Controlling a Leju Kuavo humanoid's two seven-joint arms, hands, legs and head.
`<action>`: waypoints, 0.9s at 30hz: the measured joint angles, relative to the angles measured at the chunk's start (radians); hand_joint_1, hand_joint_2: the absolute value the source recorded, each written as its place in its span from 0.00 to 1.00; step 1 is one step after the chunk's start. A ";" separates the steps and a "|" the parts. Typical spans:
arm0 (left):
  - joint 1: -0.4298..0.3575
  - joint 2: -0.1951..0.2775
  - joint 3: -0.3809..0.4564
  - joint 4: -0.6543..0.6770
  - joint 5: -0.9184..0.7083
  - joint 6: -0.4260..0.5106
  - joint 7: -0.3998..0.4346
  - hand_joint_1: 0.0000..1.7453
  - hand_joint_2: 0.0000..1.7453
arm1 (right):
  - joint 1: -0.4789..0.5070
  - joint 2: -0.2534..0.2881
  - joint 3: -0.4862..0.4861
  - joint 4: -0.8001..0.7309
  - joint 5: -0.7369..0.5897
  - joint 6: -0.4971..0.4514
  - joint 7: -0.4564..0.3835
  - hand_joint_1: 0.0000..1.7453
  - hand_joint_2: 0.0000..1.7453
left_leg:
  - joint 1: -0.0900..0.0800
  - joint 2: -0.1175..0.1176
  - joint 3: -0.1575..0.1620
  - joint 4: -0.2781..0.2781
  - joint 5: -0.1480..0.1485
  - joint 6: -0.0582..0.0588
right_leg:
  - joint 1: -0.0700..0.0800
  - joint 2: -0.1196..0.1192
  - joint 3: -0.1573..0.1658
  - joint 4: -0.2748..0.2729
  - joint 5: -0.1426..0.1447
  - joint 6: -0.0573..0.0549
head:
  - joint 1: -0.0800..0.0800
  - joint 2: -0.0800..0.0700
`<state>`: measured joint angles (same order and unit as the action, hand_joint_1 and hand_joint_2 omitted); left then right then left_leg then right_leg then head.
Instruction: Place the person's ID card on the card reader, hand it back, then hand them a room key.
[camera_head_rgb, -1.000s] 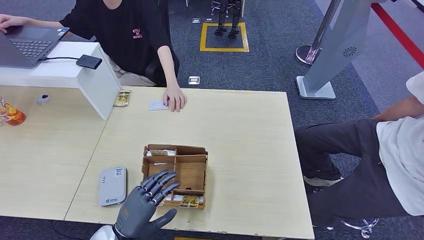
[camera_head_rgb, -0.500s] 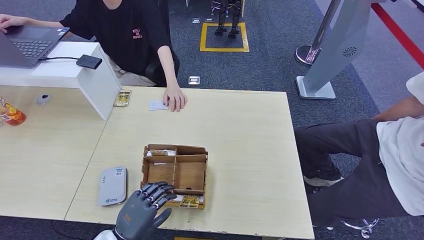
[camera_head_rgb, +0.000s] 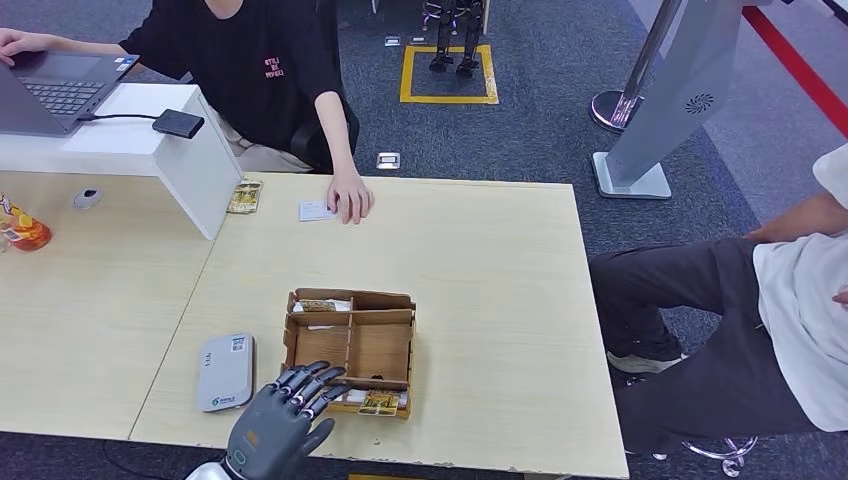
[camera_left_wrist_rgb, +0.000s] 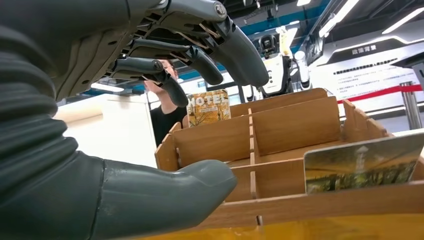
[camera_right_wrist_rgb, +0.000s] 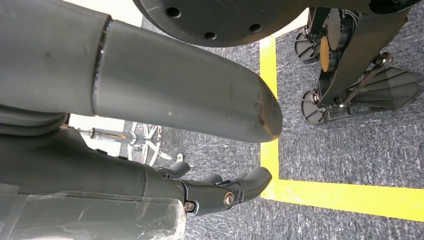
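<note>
The left hand (camera_head_rgb: 283, 425) hovers empty, fingers spread, over the wooden card box (camera_head_rgb: 351, 347) on the pale wood table (camera_head_rgb: 480, 270); blue-grey carpet (camera_head_rgb: 540, 120) lies beyond.

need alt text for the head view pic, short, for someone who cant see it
The robot's grey left hand hovers with fingers apart at the near edge of an open wooden compartment box on a pale wooden table, beside a flat grey card reader. Across the table, a person's hand rests on a small white card.
</note>
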<state>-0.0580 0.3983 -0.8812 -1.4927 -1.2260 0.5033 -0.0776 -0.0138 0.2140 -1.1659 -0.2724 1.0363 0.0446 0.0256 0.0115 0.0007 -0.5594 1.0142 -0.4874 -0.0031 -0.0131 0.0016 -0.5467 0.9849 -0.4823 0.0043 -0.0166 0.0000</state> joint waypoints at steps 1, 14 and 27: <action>0.000 0.001 0.000 0.001 -0.006 0.000 0.003 0.30 1.00 | 0.000 0.000 -0.001 0.000 0.001 0.000 0.000 0.00 0.00 | 0.000 0.000 0.000 0.000 0.000 0.000 | 0.000 0.000 0.000 0.000 0.000 0.000 | 0.000 0.000; 0.001 0.023 0.000 0.011 -0.054 -0.008 0.032 0.34 1.00 | -0.003 0.000 -0.011 0.000 0.015 0.002 0.001 0.00 0.00 | 0.000 0.000 0.000 0.000 0.000 0.000 | 0.000 0.000 0.000 0.000 0.000 0.000 | 0.000 0.000; 0.018 0.035 0.000 0.013 -0.115 -0.015 0.092 0.33 1.00 | -0.004 0.000 -0.026 0.000 0.025 0.008 0.001 0.00 0.00 | 0.000 0.000 0.000 0.000 0.000 0.000 | 0.000 0.000 0.000 0.000 0.000 0.000 | 0.000 0.000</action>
<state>-0.0404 0.4333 -0.8808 -1.4801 -1.3408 0.4885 0.0141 -0.0174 0.2136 -1.1915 -0.2724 1.0616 0.0523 0.0269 0.0115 0.0007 -0.5595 1.0141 -0.4874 -0.0031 -0.0131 0.0016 -0.5466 0.9849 -0.4823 0.0043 -0.0165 0.0000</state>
